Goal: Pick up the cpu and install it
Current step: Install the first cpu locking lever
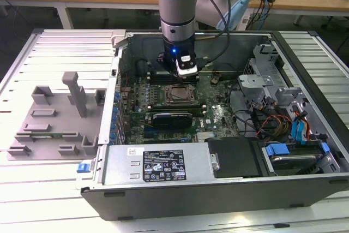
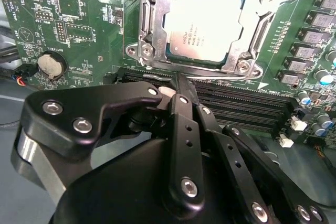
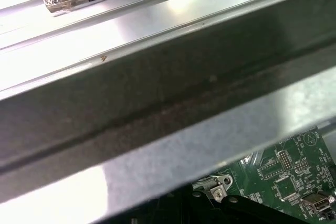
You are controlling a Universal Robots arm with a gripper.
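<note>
Already seated: cpu (image 2: 206, 23) lies flat in socket frame (image 2: 148, 30) on green board (image 2: 79, 19). Gripper (image 2: 177, 85) fingers closed together, empty, at cpu's 12 o'clock, above memory slots (image 2: 247, 106).

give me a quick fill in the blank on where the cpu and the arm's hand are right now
1. The cpu lies in the metal-framed ____ on the green motherboard.
2. The hand holds ____.
3. In the second wrist view, the long black slots run between the hand and the ____.
4. In the exterior view, the grey plastic tray lies outside the computer case, on that view's ____.

Missing words: socket; nothing; cpu; left
</note>
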